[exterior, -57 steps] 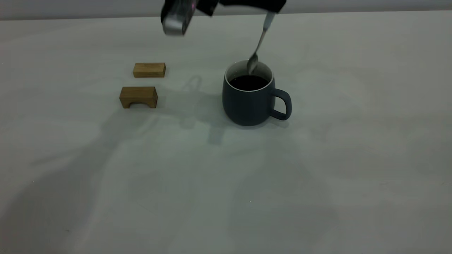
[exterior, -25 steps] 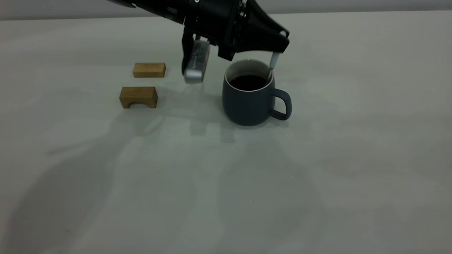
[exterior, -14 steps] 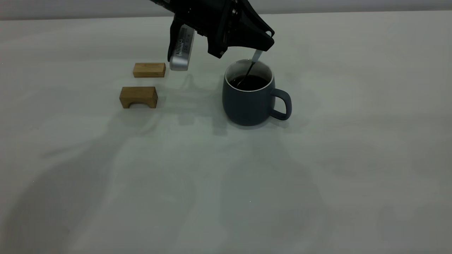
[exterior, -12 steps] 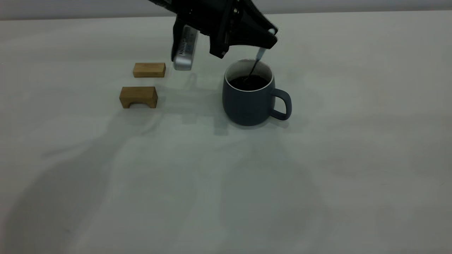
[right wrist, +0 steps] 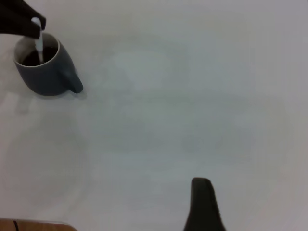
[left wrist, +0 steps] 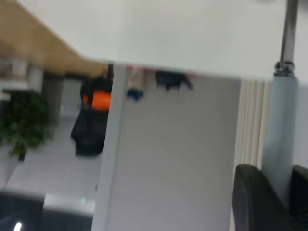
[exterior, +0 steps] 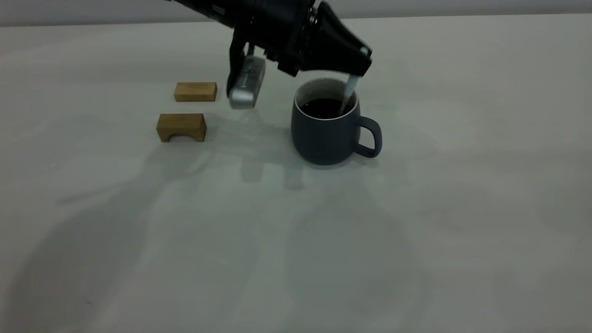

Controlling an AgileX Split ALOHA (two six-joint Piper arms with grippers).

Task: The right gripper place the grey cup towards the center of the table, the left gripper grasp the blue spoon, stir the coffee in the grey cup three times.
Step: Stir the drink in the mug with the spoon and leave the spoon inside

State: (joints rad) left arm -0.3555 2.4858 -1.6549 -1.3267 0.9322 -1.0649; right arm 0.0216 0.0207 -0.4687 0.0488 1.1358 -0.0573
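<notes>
Coffee (exterior: 325, 107) is sitting dark in the grey cup (exterior: 326, 134), which is standing upright near the middle of the worktop (exterior: 416, 208) with its handle pointing away from the left arm, leaving the rim free on that side. The left tool (exterior: 360, 69) is hanging just over the cup's handle-side edge, pinching the pale handle of the blue spoon (exterior: 349, 90) so the spoon is dipping steeply down into the drink; I judge it is stirring. Holding it by the top is keeping the tool clear of the liquid. Two small wooden blocks (exterior: 182, 127) are lying close together. The right tool (right wrist: 204, 204) is waiting far off; it is open.
</notes>
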